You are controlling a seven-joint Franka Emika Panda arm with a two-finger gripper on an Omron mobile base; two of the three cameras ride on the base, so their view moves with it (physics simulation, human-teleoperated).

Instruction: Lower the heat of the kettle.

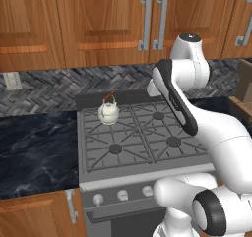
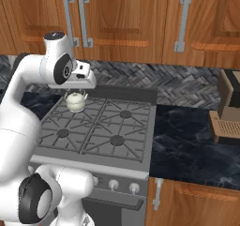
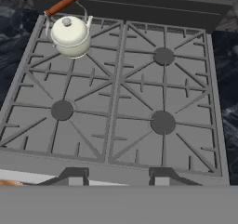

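Observation:
The cream-white kettle [image 1: 109, 113] [image 2: 76, 102] [image 3: 70, 35], with its arched reddish-brown handle, stands on the back left burner of the grey stove [image 1: 142, 135] [image 2: 101, 126] [image 3: 121, 93]. My gripper [image 3: 117, 175] hangs high above the stove's front half, looking down on the grates. Its two dark fingertips [image 3: 74, 174] stand far apart, open, with nothing between them. The kettle lies ahead and to the left of the gripper, well apart from it. Round stove knobs [image 1: 122, 195] [image 2: 113, 185] line the front panel below the grates; my arm hides some of them.
Dark marble counter [image 1: 34, 142] [image 2: 197, 140] runs on both sides of the stove. A brown wooden appliance [image 2: 227, 110] [image 1: 244, 91] sits on the right counter. Wooden wall cabinets with metal handles [image 1: 145, 19] [image 2: 70, 16] hang above the herringbone backsplash.

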